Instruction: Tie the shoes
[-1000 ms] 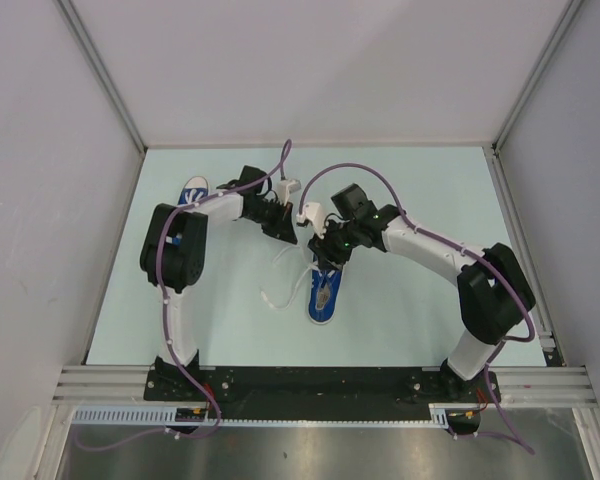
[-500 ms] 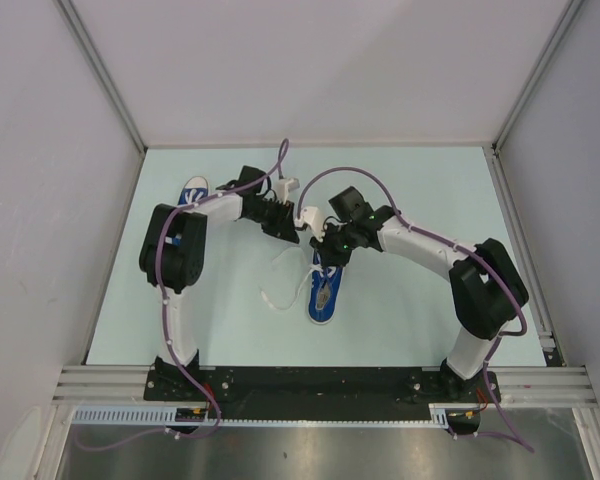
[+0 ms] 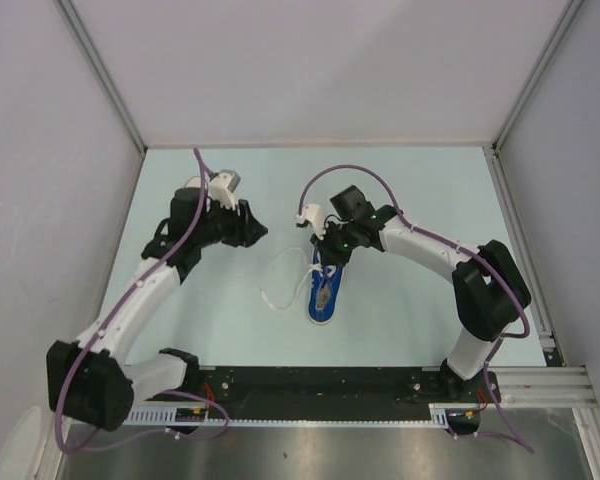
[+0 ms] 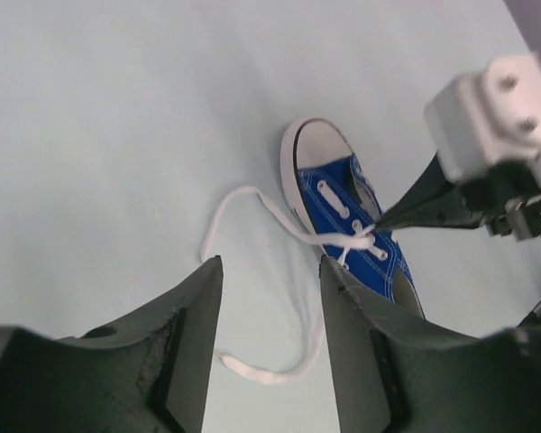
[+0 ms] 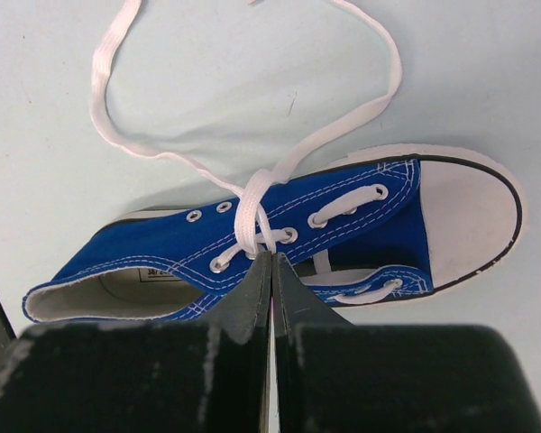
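One blue sneaker (image 3: 322,300) lies on the table with its toe toward the far edge. It also shows in the left wrist view (image 4: 347,212) and the right wrist view (image 5: 361,221). Its white lace (image 3: 271,298) makes a loose loop on the table to its left (image 4: 243,190) (image 5: 365,113). My right gripper (image 3: 324,262) (image 5: 272,257) is shut, its tips resting on the lace crossing over the tongue. My left gripper (image 3: 252,227) (image 4: 270,271) is open and empty, left of the shoe above the loop. The second sneaker is hidden.
The pale green table (image 3: 420,190) is enclosed by white walls with metal posts (image 3: 100,75). The left arm (image 3: 140,290) stretches across the table's left side. The right arm (image 3: 430,250) arches over the right side.
My left gripper has let go by the shoe and swung away to the left, now open. The lace loop lies loose on the table. My right gripper stays at the crossing.
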Robot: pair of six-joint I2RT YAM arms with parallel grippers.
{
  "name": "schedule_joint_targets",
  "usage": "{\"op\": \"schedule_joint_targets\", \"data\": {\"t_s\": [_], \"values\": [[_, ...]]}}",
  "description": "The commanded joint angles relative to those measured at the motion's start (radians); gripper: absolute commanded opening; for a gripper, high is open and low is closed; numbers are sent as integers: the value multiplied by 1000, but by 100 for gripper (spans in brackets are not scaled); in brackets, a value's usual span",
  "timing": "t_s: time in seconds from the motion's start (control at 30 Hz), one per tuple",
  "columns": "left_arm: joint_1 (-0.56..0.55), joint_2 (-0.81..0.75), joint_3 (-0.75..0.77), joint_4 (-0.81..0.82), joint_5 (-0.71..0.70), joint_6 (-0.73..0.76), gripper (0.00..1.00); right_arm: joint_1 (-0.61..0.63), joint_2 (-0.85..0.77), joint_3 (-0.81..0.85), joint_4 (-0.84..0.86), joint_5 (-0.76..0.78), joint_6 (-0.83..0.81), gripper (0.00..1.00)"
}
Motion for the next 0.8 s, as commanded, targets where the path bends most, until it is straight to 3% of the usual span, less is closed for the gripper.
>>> {"op": "schedule_joint_targets", "data": {"t_s": [0.0,0.13,0.2,0.23,0.33,0.53,0.6,0.7,0.77], "values": [[-80,-89,-159,-207,-212,-185,52,-12,-47,3,11,-1,46,0],[-185,-127,-242,-261,-287,-295,51,-15,-49,4,16,-1,53,0],[-224,-136,-273,-243,-325,-317,71,-17,-49,3,19,2,58,0],[-238,-129,-277,-243,-328,-332,89,-17,-47,4,21,2,61,0],[-265,-89,-303,-211,-315,-363,92,-17,-49,4,16,-2,64,0],[-305,99,-227,-195,-387,-392,62,-22,-49,4,1,-7,69,0],[-318,156,-188,-221,-410,-390,62,-23,-54,4,1,-10,72,0],[-336,239,-139,-262,-425,-430,46,-26,-60,3,-1,-14,75,0],[-344,279,-112,-269,-424,-449,44,-29,-60,3,-2,-18,81,0]]}}
